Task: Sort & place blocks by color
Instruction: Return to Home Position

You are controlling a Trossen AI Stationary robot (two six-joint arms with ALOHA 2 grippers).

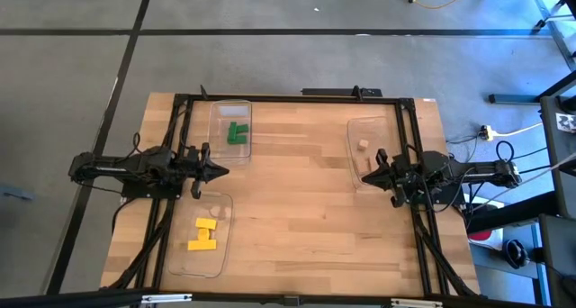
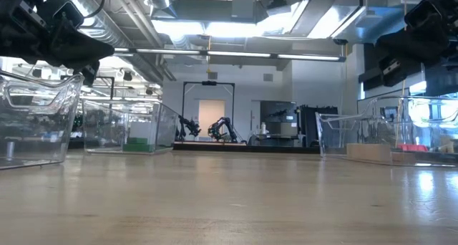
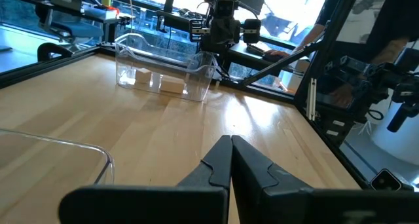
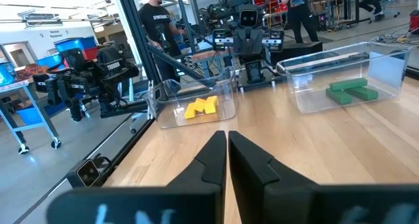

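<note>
Green bricks (image 1: 238,133) lie in a clear tray (image 1: 230,107) at the far left; they also show in the right wrist view (image 4: 353,92). Yellow bricks (image 1: 204,235) lie in a clear tray (image 1: 200,266) at the near left, seen too in the right wrist view (image 4: 201,107). A tan cube (image 1: 363,145) lies in a clear tray (image 1: 367,123) at the far right, also in the left wrist view (image 3: 171,84). My left gripper (image 1: 225,171) is shut and empty between the two left trays. My right gripper (image 1: 364,177) is shut and empty by the right tray's near end.
A black frame (image 1: 297,97) runs along the table's far edge and down both sides. The wide middle of the wooden table (image 1: 297,200) lies between the two arms. People stand in the room beyond the table in the right wrist view (image 4: 157,21).
</note>
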